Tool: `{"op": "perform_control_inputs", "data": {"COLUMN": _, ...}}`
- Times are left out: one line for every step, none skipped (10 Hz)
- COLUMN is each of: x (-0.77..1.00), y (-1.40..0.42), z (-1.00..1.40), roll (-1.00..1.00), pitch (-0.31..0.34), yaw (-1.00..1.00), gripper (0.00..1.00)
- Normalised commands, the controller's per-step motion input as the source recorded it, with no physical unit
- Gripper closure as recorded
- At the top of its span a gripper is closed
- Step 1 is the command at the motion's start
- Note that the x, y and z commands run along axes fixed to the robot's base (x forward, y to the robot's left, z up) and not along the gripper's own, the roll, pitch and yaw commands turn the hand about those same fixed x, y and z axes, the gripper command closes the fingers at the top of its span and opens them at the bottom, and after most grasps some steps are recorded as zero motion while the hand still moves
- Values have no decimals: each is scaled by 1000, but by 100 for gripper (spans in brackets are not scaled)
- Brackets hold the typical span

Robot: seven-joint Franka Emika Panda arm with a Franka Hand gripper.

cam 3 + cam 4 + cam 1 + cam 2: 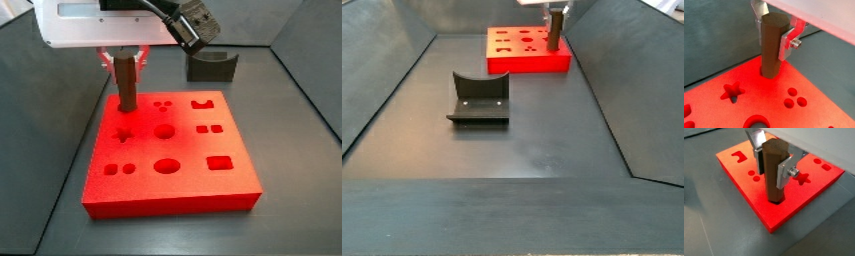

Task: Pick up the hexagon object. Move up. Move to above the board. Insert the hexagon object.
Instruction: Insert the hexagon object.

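Jaws squeezed tight on brown peg (774, 170). Gripper (769, 157) hung over corner of red board (744, 193). Peg stood straight up, bottom end at top of corner hole. Dark bracket (478, 98) sat well apart on floor.

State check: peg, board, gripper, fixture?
Peg: upright, lower end at the top of a hole at a board corner, top between the fingers.
Board: flat on the floor, other holes empty.
Gripper: above that corner, shut on peg.
Fixture: on the floor, apart from board, empty.
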Motion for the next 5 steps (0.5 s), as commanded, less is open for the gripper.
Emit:
{"op": "perform_control_inputs", "data": {"x": -129, "y": -117, "z": -937, "roll": 91, "pitch": -161, "yaw": 0, "gripper": 100}}
{"op": "perform_control_inputs", "data": {"x": -157, "y": -131, "z": -920, "roll": 77, "pitch": -171, "yaw": 0, "gripper": 100}}
{"op": "perform_control_inputs", "data": {"x": -51, "y": -189, "z": -851, "roll": 0, "pitch": -214, "yaw": 0, "gripper": 100}}
{"op": "perform_control_inputs", "data": {"x": 0, "y": -166, "z": -763, "roll": -36, "pitch": -250, "yaw": 0, "gripper": 100}}
{"op": "perform_control_inputs", "data": {"x": 209, "y": -111, "z": -737, "roll": -40, "pitch": -219, "yaw": -69, "gripper": 100}}
